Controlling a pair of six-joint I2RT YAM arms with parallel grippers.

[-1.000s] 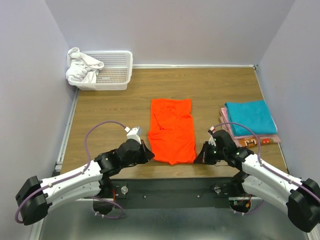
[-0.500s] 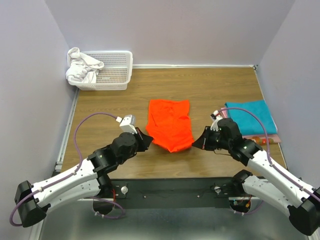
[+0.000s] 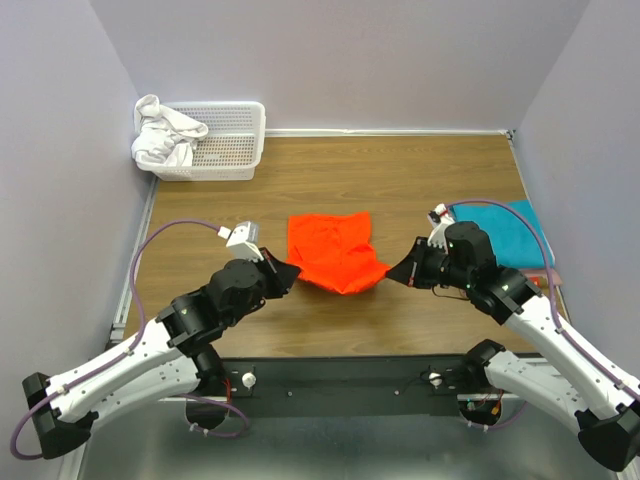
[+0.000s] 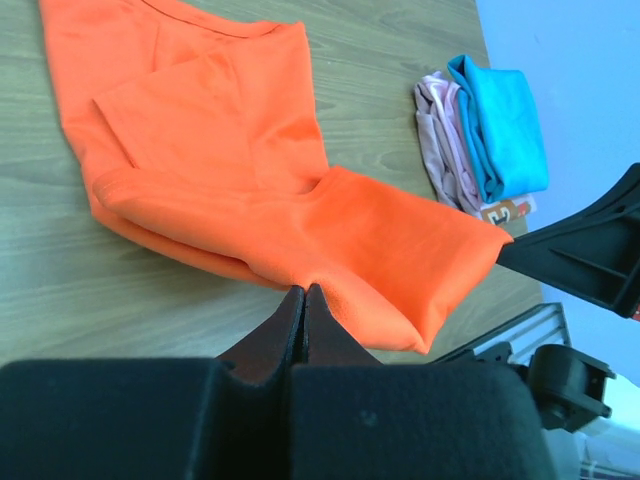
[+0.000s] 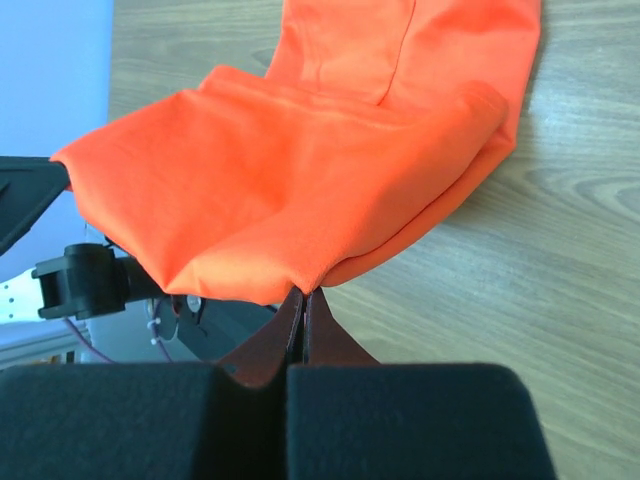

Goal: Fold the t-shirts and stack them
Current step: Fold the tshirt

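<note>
The bright orange t-shirt (image 3: 332, 250) lies mid-table, its near end lifted and carried back over the rest. My left gripper (image 3: 291, 272) is shut on its near left corner; the shirt also shows in the left wrist view (image 4: 250, 170). My right gripper (image 3: 393, 272) is shut on its near right corner; the shirt fills the right wrist view (image 5: 300, 190). A folded teal t-shirt (image 3: 515, 228) lies on a pink one (image 4: 440, 130) at the right edge, partly hidden by my right arm. The patterned shirt shows only as a scrap (image 4: 505, 211).
A white plastic basket (image 3: 222, 142) with a crumpled white cloth (image 3: 163, 135) over its left rim stands at the back left. Walls close the table on the left, back and right. A black rail runs along the near edge.
Both grippers have moved away from me, lifting the shirt's near end and carrying it toward the far end. The orange shape has grown shorter.
</note>
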